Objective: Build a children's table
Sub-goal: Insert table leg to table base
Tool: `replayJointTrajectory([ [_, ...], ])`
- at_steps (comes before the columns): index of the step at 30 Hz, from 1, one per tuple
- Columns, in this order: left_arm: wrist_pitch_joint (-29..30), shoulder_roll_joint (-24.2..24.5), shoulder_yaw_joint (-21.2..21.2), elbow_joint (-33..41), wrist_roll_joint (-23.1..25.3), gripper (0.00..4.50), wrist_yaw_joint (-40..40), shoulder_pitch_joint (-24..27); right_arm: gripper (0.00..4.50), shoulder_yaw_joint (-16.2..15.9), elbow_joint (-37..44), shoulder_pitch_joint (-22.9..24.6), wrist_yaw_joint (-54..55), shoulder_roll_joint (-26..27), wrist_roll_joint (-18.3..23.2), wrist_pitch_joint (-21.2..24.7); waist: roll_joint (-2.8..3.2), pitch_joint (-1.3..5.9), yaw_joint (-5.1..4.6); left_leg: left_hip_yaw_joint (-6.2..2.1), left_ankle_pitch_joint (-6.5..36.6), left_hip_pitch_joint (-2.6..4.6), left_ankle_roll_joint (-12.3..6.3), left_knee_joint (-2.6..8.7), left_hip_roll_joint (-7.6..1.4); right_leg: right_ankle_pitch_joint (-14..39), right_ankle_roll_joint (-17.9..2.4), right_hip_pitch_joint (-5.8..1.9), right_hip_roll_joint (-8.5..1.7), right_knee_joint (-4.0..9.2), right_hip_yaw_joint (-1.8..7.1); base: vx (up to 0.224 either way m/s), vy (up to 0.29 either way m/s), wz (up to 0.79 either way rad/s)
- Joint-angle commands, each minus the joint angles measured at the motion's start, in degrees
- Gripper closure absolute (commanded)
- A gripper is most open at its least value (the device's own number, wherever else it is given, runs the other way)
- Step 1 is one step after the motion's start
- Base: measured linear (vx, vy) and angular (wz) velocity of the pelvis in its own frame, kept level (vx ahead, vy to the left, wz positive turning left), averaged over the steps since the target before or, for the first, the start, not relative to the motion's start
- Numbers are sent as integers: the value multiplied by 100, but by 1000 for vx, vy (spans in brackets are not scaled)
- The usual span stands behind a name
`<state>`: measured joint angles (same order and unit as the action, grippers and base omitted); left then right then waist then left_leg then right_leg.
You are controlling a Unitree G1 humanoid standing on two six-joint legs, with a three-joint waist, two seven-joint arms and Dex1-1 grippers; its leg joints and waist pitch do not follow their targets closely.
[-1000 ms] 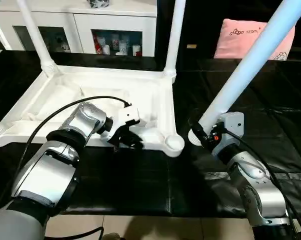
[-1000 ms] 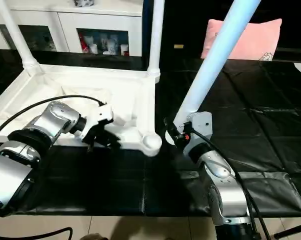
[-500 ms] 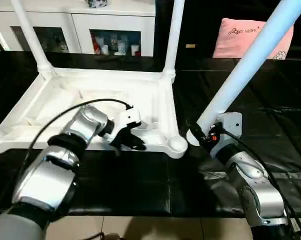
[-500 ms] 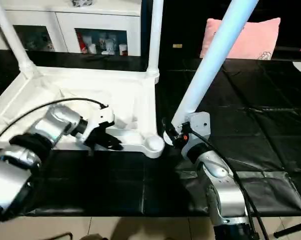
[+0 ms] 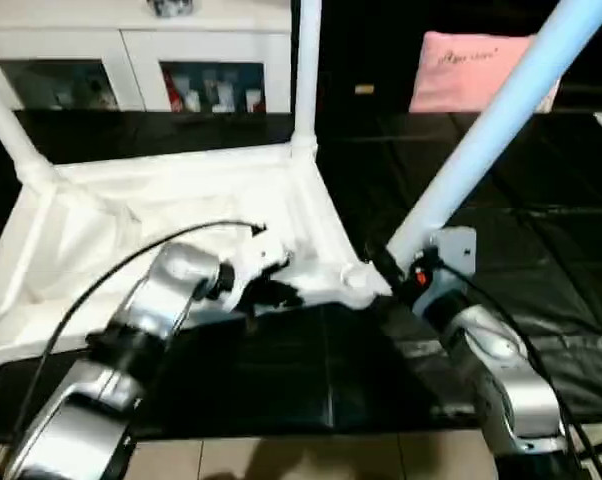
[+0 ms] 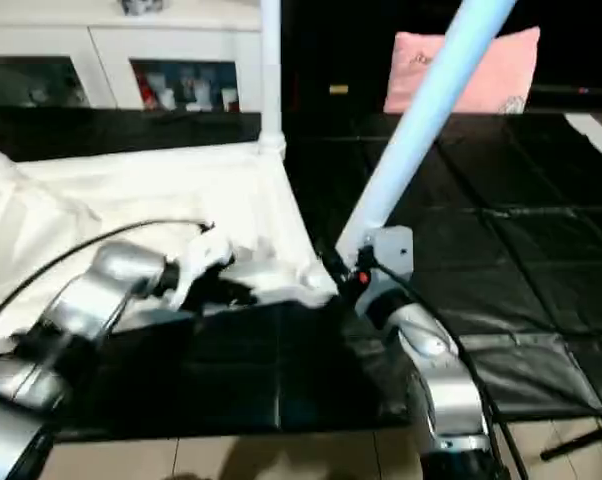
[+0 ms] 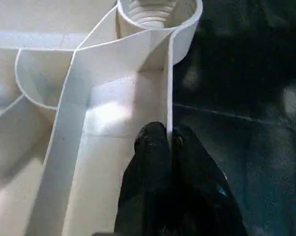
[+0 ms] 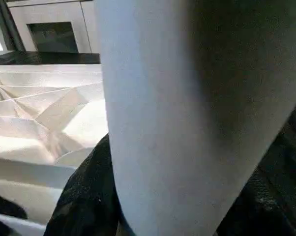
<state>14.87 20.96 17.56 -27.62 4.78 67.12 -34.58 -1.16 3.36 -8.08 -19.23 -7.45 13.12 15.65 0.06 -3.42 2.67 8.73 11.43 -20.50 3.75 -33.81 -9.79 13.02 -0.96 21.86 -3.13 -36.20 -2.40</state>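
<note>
Table top [image 5: 131,215] lies upside down on the black mat [image 5: 541,260], ribs up, with two legs already standing in its far corners. One near corner has an empty round socket [image 5: 357,282], and the next move turns on it.

The right claw [image 5: 401,272] grasps the fourth leg [image 5: 481,140] near its bottom end. The leg's long axis leans up and away toward one o'clock. From that bottom end, the socket sits just beside it at about nine o'clock, so the right arm is the nearer one. I think the leg must tip upright and slide a little that way to drop in.

The left claw [image 7: 168,147] is clenched on the thin rim wall [image 7: 169,83] of the top, with the socket ahead at twelve o'clock along the rim, turning the top to bring the socket toward the leg.
</note>
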Motion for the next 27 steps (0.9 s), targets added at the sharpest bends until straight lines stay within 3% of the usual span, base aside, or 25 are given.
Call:
replayJointTrajectory([
  [1, 65, 62, 173, -44, 193, 450, -224, 131, 255, 5, 67, -25, -7, -19, 28, 25, 38, 357, 27, -62, 565, 4, -217, 393, -315, -232, -1443, -315, -496, 405, 301, 0, 0, 0],
  [4, 198, 8, 78, 35, 146, 450, -309, 128, 255, 5, 53, -26, -21, -33, 27, 25, -5, 344, 38, -50, 590, 0, -217, 395, -299, -83, -1393, -318, -505, 428, 305, 0, 0, 0],
  [5, 262, -5, 59, 71, 109, 422, -279, 128, 255, 3, 48, -28, -22, -34, 25, 25, 8, 340, 48, -54, 613, 2, -205, 397, -300, 4, -1383, -316, -514, 433, 305, 0, 0, 0],
  [8, 484, -73, 2, 306, -51, 395, -257, 163, 255, -9, 7, -60, -35, -40, 4, 30, -6, 343, 47, -49, 596, 2, -181, 396, -306, 121, -1357, -306, -510, 434, 307, 0, 0, 0],
  [12, 439, -83, 123, 232, 57, 384, -411, 124, 255, 10, 13, -67, -34, -48, 13, 50, 14, 358, 73, -49, 443, -3, -248, 377, -296, -178, -1343, -307, -498, 415, 308, 0, 0, 0],
  [17, 401, -127, 112, 105, 39, 377, -475, 61, 255, -8, 47, -8, -34, -56, -7, 37, 35, 350, 80, -54, 576, 7, -184, 391, -298, -26, -1310, -301, -494, 433, 302, 0, 0, 0],
  [20, 466, -156, 33, 100, -89, 377, -470, 36, 255, -10, 65, 15, -29, -56, -13, 34, 38, 356, 82, -50, 579, 9, -160, 385, -294, -62, -1325, -303, -495, 428, 307, 0, 0, 0],
  [27, 415, -94, 117, -2, -61, 448, -346, -1, 255, -43, 86, 41, -48, -43, -6, 49, 40, 352, 82, -57, 610, 4, -158, 393, -294, -39, -1324, -308, -495, 433, 302, 0, 0, 0],
])
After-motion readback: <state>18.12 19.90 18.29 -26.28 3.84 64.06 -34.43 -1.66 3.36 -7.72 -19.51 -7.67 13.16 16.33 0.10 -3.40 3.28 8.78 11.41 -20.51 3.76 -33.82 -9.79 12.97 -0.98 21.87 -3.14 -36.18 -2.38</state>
